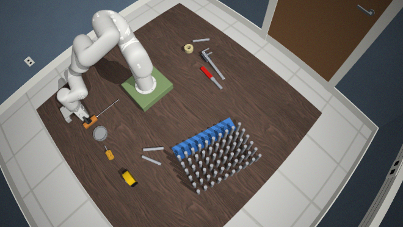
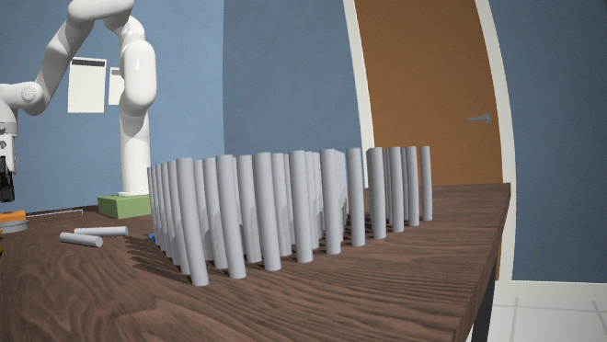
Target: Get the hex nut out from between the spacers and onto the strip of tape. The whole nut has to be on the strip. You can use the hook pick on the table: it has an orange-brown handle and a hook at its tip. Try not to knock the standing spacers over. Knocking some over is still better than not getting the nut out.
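Observation:
The hook pick lies at the table's left side, with its orange-brown handle [image 1: 90, 122] [image 2: 13, 215] and its thin shaft [image 1: 107, 107] running toward the robot base. My gripper [image 1: 87, 118] [image 2: 5, 197] is open and hangs just over the handle, fingers pointing down. The blue tape strip [image 1: 201, 139] lies along the far side of the block of upright grey spacers [image 1: 218, 157] [image 2: 276, 207]. Only a sliver of the strip [image 2: 152, 237] shows in the exterior view. The hex nut is hidden among the spacers in both views.
A grey round dish [image 1: 100, 133] [image 2: 11, 226], a small screwdriver [image 1: 108, 154] and a yellow tape measure [image 1: 129, 178] lie near the pick. Two loose spacers [image 1: 153, 149] [image 1: 151, 160] [image 2: 101, 231] lie left of the block. A tape roll [image 1: 188, 48], caliper [image 1: 212, 63] and red-handled knife [image 1: 210, 77] lie at the back.

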Motion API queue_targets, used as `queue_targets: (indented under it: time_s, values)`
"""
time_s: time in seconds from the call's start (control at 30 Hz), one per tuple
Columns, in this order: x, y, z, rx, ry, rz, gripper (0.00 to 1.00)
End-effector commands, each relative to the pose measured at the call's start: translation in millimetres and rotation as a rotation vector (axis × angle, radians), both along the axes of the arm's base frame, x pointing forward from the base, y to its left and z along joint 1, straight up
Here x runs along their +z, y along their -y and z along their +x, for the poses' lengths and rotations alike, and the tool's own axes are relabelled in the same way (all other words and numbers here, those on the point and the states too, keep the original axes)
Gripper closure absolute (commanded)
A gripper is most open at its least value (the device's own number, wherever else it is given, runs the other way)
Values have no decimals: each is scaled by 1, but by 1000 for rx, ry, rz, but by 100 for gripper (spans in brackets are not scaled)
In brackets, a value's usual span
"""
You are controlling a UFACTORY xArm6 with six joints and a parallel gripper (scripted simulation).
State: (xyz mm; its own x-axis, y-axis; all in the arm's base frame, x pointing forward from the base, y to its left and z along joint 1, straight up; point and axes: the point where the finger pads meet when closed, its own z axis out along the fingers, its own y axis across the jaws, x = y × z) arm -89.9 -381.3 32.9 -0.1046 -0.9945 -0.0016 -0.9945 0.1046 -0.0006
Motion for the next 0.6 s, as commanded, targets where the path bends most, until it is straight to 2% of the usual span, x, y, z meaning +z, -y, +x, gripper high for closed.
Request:
queue_targets:
  time_s: [0.0,0.57]
  values:
    - [-1,1,0,0,-1,-4,35]
    - [-21,1,0,0,-1,-4,35]
